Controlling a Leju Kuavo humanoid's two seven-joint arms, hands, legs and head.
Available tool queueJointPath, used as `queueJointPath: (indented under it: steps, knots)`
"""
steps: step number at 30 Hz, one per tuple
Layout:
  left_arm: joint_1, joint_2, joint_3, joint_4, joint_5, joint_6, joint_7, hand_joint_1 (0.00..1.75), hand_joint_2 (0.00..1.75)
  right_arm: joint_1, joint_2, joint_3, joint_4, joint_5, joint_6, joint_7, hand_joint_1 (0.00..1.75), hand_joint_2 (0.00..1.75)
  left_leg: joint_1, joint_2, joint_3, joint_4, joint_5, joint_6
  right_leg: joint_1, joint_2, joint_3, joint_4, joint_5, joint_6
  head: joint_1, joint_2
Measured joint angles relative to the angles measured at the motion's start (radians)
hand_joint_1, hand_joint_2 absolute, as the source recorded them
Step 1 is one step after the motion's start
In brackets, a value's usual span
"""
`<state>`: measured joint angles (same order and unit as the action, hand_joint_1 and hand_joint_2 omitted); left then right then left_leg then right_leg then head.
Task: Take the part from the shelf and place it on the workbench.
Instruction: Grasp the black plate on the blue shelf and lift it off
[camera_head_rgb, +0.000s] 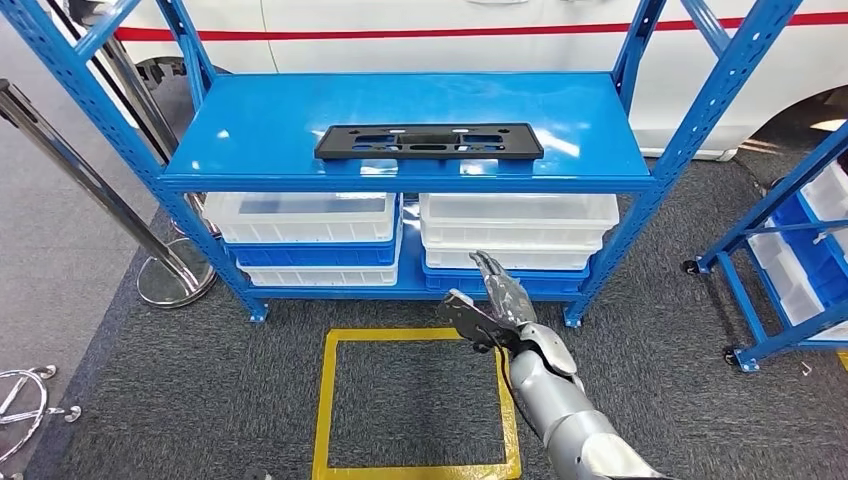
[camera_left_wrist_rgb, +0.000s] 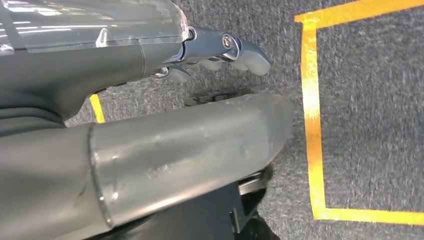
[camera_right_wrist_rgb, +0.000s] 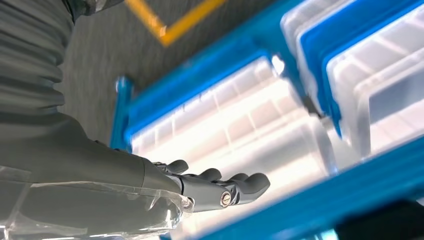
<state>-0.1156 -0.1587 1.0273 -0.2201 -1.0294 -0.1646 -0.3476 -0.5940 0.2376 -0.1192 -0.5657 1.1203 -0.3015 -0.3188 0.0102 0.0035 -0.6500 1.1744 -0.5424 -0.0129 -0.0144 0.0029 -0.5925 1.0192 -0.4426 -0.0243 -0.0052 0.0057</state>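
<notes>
Blue shelf (camera_head_rgb: 260, 130) bears a black part (camera_head_rgb: 430, 142); right hand (camera_head_rgb: 497, 300) fingers (camera_right_wrist_rgb: 235, 187) released, left's (camera_left_wrist_rgb: 240, 52) too.

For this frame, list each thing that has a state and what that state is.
black part: flat on the shelf's top level, untouched
right hand: raised before the lower shelf, fingers extended, holding nothing
left hand: over the carpet, holding nothing
white bins: stacked on the lower shelf

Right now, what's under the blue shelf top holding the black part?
Under the shelf top with the black part: stacked clear bins and, blue trays between. Bin contents can't be made out.
</notes>
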Motion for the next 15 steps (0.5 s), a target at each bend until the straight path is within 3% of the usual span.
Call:
queueJointPath:
  steps: [2,3,4,6,8,12,13,15]
  knots:
    - [-0.001,0.000,-0.003,0.000,-0.003,-0.001,0.000,0.00,0.00,-0.002,-0.014,0.054,-0.021,0.023,-0.020,0.040,0.00,1.75,0.003,0.000,-0.055,0.114,-0.038,-0.006,0.001,-0.001,-0.001,0.002,-0.001,-0.001,0.000,0.000]
    - [-0.001,-0.001,-0.004,0.000,-0.005,-0.001,0.000,0.00,0.00,-0.002,-0.022,0.083,-0.032,0.035,-0.029,0.060,0.00,1.75,0.004,0.000,-0.061,0.125,-0.029,-0.007,0.001,0.000,-0.001,0.003,-0.002,-0.001,0.000,0.000]
    - [-0.001,-0.001,-0.004,0.000,-0.007,-0.001,0.000,0.00,0.00,-0.004,-0.029,0.113,-0.043,0.047,-0.039,0.081,0.00,1.75,0.004,0.000,-0.047,0.093,-0.001,-0.007,0.001,0.001,-0.001,0.004,-0.003,0.000,0.000,0.000]
    - [-0.005,-0.001,-0.005,0.000,-0.010,-0.002,0.000,0.00,0.00,-0.012,-0.041,0.166,-0.067,0.068,-0.057,0.120,0.00,1.75,0.004,0.000,0.017,-0.043,0.069,-0.002,0.001,0.004,0.000,0.008,-0.006,0.005,0.000,0.000]
    - [-0.011,-0.001,-0.007,0.000,-0.013,-0.002,0.001,0.00,0.00,-0.023,-0.055,0.220,-0.090,0.087,-0.076,0.159,0.00,1.75,0.001,-0.001,0.060,-0.139,0.096,0.007,0.005,0.005,-0.003,0.012,-0.008,0.014,0.000,0.000]
    - [-0.015,-0.004,-0.013,0.000,-0.017,-0.003,0.003,0.00,0.00,-0.038,-0.089,0.331,-0.135,0.130,-0.112,0.239,0.00,1.75,0.002,-0.003,0.065,-0.161,0.099,0.031,0.006,0.004,-0.008,0.017,-0.014,0.034,0.000,0.000]
    - [-0.016,-0.004,-0.014,0.000,-0.018,-0.003,0.003,0.00,0.00,-0.041,-0.098,0.355,-0.146,0.140,-0.121,0.259,0.00,1.75,0.005,-0.002,0.067,-0.165,0.102,0.037,0.006,0.004,-0.018,0.041,-0.031,0.038,0.000,0.000]
    - [-0.020,-0.005,-0.018,0.000,-0.019,-0.003,0.003,0.00,0.00,-0.050,-0.114,0.401,-0.164,0.158,-0.139,0.297,0.00,1.75,0.005,-0.002,0.069,-0.170,0.105,0.045,0.006,0.003,-0.069,0.151,-0.090,0.043,0.001,0.000]
